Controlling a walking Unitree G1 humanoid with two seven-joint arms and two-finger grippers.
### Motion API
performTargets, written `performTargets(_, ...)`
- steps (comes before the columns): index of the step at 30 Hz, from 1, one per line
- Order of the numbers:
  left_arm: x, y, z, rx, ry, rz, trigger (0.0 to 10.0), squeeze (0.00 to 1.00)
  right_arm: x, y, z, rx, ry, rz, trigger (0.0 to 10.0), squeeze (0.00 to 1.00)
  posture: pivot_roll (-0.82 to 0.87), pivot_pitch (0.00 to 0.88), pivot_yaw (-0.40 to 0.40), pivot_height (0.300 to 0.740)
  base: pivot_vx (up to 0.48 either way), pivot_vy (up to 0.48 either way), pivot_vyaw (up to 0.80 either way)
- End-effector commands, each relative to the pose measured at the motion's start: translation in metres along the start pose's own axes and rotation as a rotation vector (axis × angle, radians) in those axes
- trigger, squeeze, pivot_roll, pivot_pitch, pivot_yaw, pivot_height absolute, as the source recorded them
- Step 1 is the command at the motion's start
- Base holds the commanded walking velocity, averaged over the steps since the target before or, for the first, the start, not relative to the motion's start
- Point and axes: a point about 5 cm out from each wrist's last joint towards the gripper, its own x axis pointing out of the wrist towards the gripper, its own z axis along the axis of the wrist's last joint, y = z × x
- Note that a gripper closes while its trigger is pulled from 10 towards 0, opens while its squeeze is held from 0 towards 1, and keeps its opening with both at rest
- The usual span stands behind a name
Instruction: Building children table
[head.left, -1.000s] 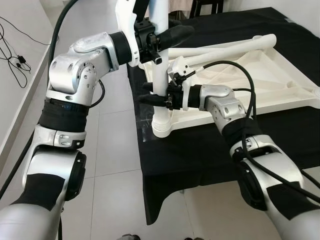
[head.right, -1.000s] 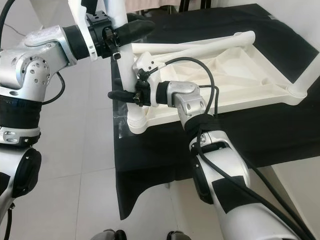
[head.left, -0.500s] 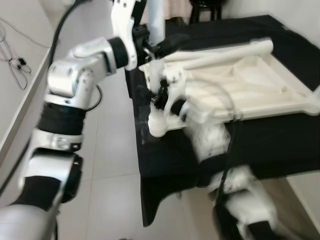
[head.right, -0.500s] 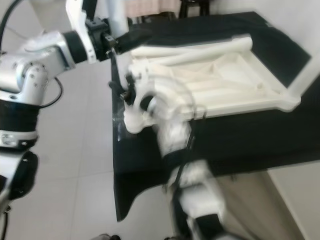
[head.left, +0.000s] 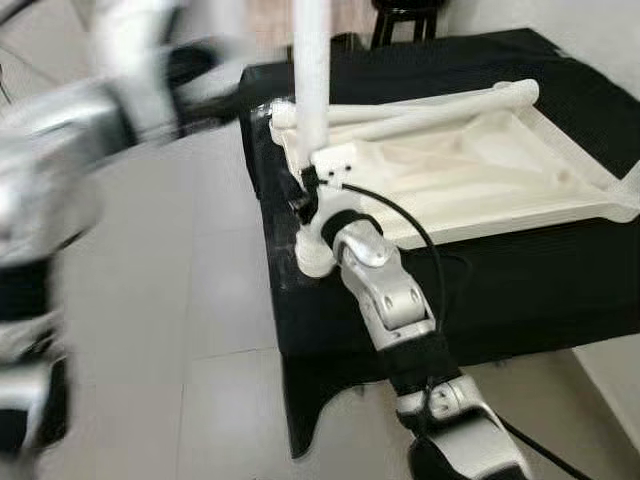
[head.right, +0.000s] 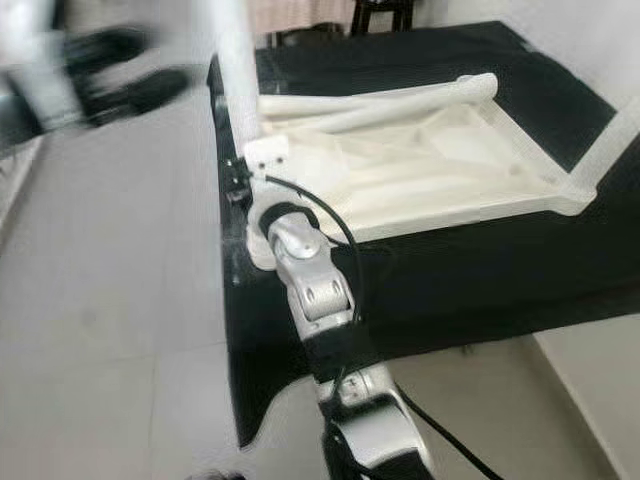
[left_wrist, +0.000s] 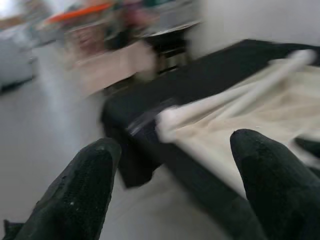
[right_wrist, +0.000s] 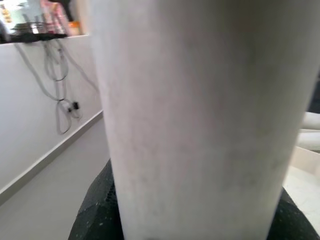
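Note:
An upturned white children's table top (head.left: 470, 170) lies on a black-covered table (head.left: 500, 270). One white leg (head.left: 311, 80) stands upright in its near left corner socket. My right gripper (head.left: 305, 195) is shut on this leg low down, just above the socket; in the right wrist view the leg (right_wrist: 195, 100) sits between black fingers (right_wrist: 97, 215). My left gripper (head.right: 130, 95) is blurred, out to the left of the leg and clear of it. It stands open (left_wrist: 172, 150) with nothing between its fingers (left_wrist: 85, 185). Two loose white legs (head.left: 440, 105) lie across the far side of the top.
Another white leg (head.right: 610, 150) rises at the top's right corner. Pale floor tiles (head.left: 150, 300) spread to the left of the black table. A dark stool (head.left: 405, 15) stands behind it. Cables (right_wrist: 62, 100) hang on the wall at the left.
My left gripper has let go of the upright leg's upper part and swung away to the left. My right gripper stays on the leg's lower end, its arm now reaching from below.

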Motion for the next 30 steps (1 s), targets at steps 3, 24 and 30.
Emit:
performTargets(3,-0.006,-0.005,0.003,0.017,-0.002,-0.012,10.0,0.00,-0.009,0.012,-0.044,0.106,0.177,-0.026,0.0,0.00,0.10,0.161,0.017,0.740,0.000,0.000,0.00)
performTargets(24,-0.076,-0.098,-0.097,-0.214,0.178,-0.267,10.0,0.00,-0.004,0.002,0.008,0.130,-0.031,0.432,10.0,0.52,0.10,0.142,0.008,0.740,0.000,0.000,0.00)
performTargets(30,-0.084,-0.147,-0.130,-0.163,0.221,-0.356,10.0,0.00,0.008,-0.015,0.007,-0.039,0.046,0.761,10.0,0.00,0.12,0.132,-0.014,0.740,0.000,0.000,0.00)
